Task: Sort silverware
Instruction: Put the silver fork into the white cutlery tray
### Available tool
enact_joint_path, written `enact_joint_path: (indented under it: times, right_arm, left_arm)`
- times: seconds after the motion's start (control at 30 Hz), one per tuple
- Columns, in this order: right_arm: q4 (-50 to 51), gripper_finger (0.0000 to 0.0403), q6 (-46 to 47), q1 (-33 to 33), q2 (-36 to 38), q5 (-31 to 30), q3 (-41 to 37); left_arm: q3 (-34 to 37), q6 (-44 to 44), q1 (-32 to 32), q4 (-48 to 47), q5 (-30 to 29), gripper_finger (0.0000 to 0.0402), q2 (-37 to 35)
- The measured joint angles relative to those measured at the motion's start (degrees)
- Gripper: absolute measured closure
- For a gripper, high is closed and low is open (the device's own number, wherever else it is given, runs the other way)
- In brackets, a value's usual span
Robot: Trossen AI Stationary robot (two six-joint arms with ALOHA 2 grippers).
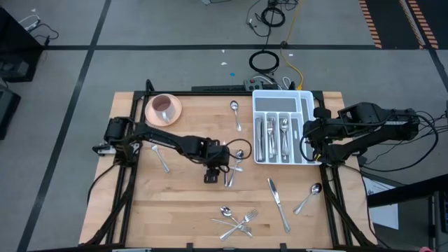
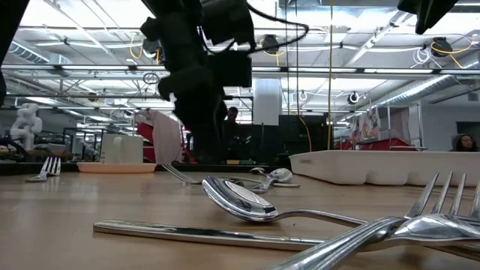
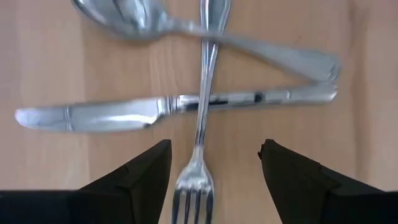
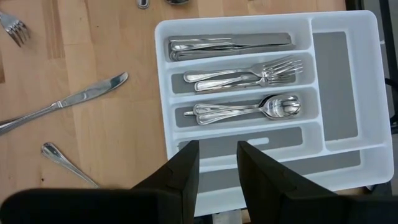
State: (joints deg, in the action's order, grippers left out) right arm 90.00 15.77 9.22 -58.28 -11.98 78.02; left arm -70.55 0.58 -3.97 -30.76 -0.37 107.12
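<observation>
Item 1, nearest the low camera: one fork [image 2: 420, 223], tines raised, over one knife [image 2: 202, 234] lying flat, with one spoon [image 2: 244, 201] bowl-up just behind; all polished metal, slim, part of a crossed heap [image 1: 236, 222] at the table's front edge.

Item 2: cluster under the left gripper [image 3: 214, 171], mid-table. One fork [image 3: 200, 118] lies across one knife [image 3: 168, 109] and one spoon [image 3: 186, 25], the three touching. The left arm stretches in from the left side, wrist turned down; its two dark fingers [image 3: 140, 177] stand spread apart on either side of the fork's tines, gripping nothing.

Item 3: loose pieces on the wood table [image 1: 140, 217]. One spoon [image 1: 236, 112] near the back, beside the tray; one knife [image 1: 277, 203] and one spoon [image 1: 308, 198] at front right; one fork [image 1: 162, 159] near the left arm's base.

Item 4: one white plastic divided tray [image 4: 336, 155], back right. Three long slots are filled: knives [image 4: 230, 45], forks [image 4: 249, 74], spoons [image 4: 249, 109]; exact count per slot cannot be told.

Item 5: right gripper [image 4: 217, 165], hovering over the tray's near edge, fingers [image 4: 180, 171] parted a little, empty. The arm is folded at the table's right side.

Item 6: one pink cup [image 1: 162, 106] on a round saucer [image 1: 151, 115], back left.
</observation>
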Motion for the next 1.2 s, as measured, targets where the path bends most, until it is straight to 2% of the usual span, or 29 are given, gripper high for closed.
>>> enact_joint_path:
  times: [0.07,0.17,0.3,0.5,0.83,0.97,1.2]
  right_arm:
    - [0.0,0.0302,0.0,0.0,0.0,0.0,0.0]
    - [0.0,0.0302,0.1,0.0,0.1,0.0,0.0]
    - [0.0,0.0302,0.1,0.0,0.7,0.0,0.0]
    - [0.0,0.0302,0.5,0.0,1.3,0.0,0.0]
    - [0.0,0.0302,1.5,0.0,2.0,0.0,0.0]
    - [0.0,0.0302,1.6,0.0,2.1,0.1,0.0]
    - [0.0,0.0303,2.7,0.0,2.1,0.1,0.0]
  left_arm:
    - [0.1,0.3,-0.3,0.4,-0.5,0.0151,1.2]
    - [0.1,-0.2,-0.7,-0.1,-5.0,0.0151,2.6]
    - [0.1,-1.5,-0.8,0.2,-5.7,0.0151,2.9]
    - [0.1,0.2,-0.8,0.3,-4.3,0.0151,2.9]
    - [-0.4,4.8,-0.7,1.0,0.0,0.0155,7.9]
    - [-0.4,4.4,-0.1,1.1,1.3,0.0201,8.2]
    - [-0.3,4.4,0.2,1.6,1.3,0.0357,8.4]
